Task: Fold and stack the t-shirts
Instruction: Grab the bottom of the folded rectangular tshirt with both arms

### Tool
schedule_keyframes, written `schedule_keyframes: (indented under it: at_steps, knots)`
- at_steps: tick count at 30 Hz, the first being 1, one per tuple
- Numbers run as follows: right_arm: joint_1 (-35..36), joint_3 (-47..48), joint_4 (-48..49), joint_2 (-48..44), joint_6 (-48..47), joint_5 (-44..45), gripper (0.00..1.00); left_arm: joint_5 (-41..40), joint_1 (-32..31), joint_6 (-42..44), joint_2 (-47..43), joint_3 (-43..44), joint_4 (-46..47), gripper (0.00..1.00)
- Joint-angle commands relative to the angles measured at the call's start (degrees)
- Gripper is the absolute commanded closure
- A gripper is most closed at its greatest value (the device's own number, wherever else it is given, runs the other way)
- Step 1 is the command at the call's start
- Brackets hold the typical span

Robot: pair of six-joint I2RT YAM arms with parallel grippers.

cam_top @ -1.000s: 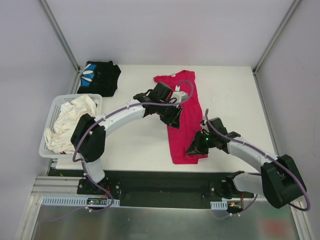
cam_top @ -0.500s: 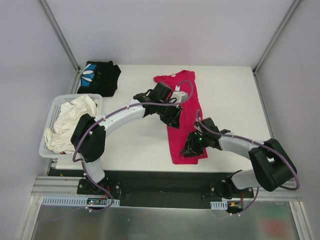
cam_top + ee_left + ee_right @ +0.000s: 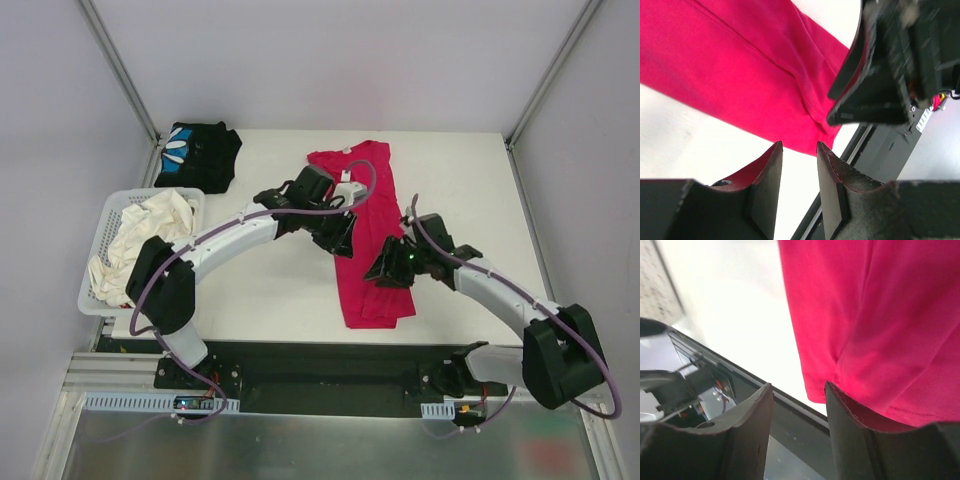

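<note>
The magenta-red t-shirt [image 3: 368,290] lies on the white table as a long narrow strip running from the back to the near edge. It also fills the left wrist view [image 3: 740,70] and the right wrist view [image 3: 880,315]. My left gripper [image 3: 343,238] hovers over the strip's left edge at mid-length, open, with nothing between its fingers [image 3: 799,150]. My right gripper [image 3: 384,272] hangs just right of it over the lower half, open and empty [image 3: 797,390]. The black t-shirt [image 3: 197,155] with its blue-and-white print sits folded at the back left corner.
A white lattice basket [image 3: 108,215] holding pale cloth stands at the table's left edge. The black frame rail [image 3: 330,355] runs along the near edge. The right gripper's body [image 3: 890,75] looms close in the left wrist view.
My right gripper's jaws have opened and it has pulled back from the shirt's near hem toward mid-table. The left gripper has shifted slightly back and left, with its jaws unchanged.
</note>
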Motion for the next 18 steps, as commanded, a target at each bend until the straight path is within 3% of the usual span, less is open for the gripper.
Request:
schedule_keyframes:
  at_steps: [1,6,18]
  knots:
    - [-5.54,4.43,-5.73,-3.74,-4.89,1.85,0.51,0.91,0.34,-1.89,-5.33,-3.84,0.68,0.67]
    - [-11.61,3.38,-5.3,-1.46,-8.5,0.97,0.52,1.35,0.34,-4.7,-8.58,-8.33,0.07,0.67]
    - [-15.84,-3.12,0.06,0.66,-9.2,-1.22,0.52,3.46,-0.37,-8.92,-12.99,-18.62,-0.28,0.66]
